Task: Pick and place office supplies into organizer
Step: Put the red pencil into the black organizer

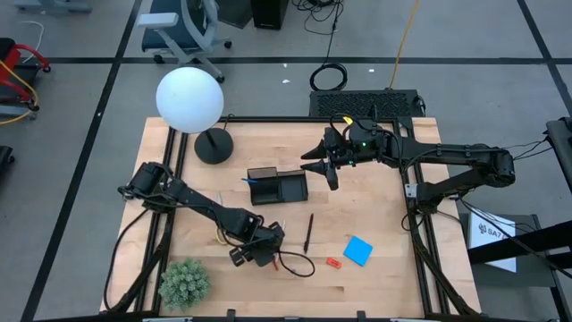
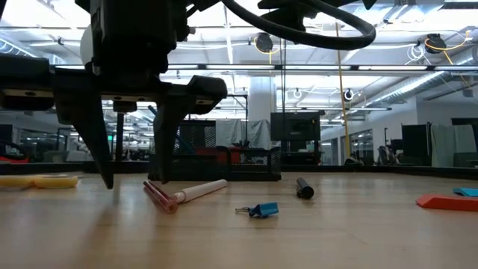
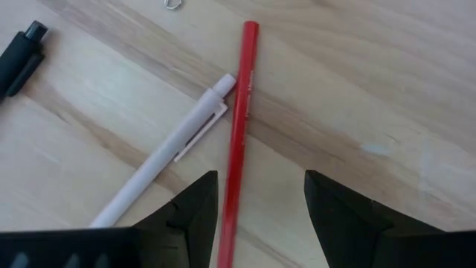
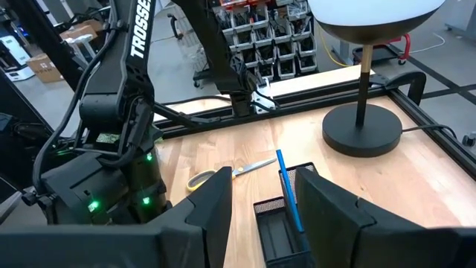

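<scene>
The left pincer (image 3: 256,216) is held low over the near part of the bench (image 1: 375,286), its jaws open and set astride the red pencil (image 3: 239,126), which lies flat between them and is not yet gripped. This straddling stance is judged to be the line-up for a pinch across the thin shaft. A white pen (image 3: 167,152) lies just beside the pencil, its clip end touching it, so the jaws are kept narrow enough, it seems, to take one and leave the other. A black pen (image 3: 22,52) lies apart at the edge of the left wrist view.

The right pincer (image 4: 256,216) is held high beside the organizer (image 1: 279,187), with its jaws parted; a blue pen (image 4: 290,190) stands slanted in a compartment. The pen is not gripped. The yellow-handled scissors (image 4: 223,175) lie on the bench beyond the organizer, near the left arm's base.

Not yet sorted, near the bench's front edge, are the blue note pad (image 1: 358,250) and a small red-orange piece (image 1: 333,263).

The word "TROSSEN" (image 4: 140,33) is printed in white along the left arm, as read in the right wrist view. No other writing can be read.
</scene>
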Controlling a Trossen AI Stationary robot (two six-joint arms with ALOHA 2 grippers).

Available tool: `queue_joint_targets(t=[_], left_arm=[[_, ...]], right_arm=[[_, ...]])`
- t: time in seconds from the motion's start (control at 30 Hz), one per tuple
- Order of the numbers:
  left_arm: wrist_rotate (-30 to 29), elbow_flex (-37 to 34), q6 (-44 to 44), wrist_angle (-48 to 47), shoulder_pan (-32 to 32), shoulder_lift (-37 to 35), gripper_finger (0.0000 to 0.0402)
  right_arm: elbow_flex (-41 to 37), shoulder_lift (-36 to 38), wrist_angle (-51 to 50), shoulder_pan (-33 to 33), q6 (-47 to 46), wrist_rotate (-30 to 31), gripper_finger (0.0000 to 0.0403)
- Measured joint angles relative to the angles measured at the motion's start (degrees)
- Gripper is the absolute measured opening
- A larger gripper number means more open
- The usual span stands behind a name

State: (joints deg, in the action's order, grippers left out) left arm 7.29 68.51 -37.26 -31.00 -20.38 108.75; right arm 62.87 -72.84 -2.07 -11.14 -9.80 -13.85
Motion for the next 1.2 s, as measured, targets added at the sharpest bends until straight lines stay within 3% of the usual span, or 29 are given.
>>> queue_joint_targets(t=[0.53,0.83,0.97,1.2], left_arm=[[6.4,0.0,-1.5,-1.4,5.8,0.0,0.0195],[5.9,-1.3,-3.2,-2.6,5.5,0.0,0.0195],[3.0,-1.3,-2.7,-2.3,5.3,1.1,0.0195],[4.8,-1.2,-3.2,-2.3,5.6,3.8,0.0195]], right_arm=[[0.0,0.0,0.0,0.0,0.0,0.0,0.0139],[0.0,0.0,0.0,0.0,0.0,0.0,0.0139],[0.0,0.0,0.0,0.0,0.0,0.0,0.0139],[0.0,0.0,-0.1,0.0,0.0,0.1,0.0139]])
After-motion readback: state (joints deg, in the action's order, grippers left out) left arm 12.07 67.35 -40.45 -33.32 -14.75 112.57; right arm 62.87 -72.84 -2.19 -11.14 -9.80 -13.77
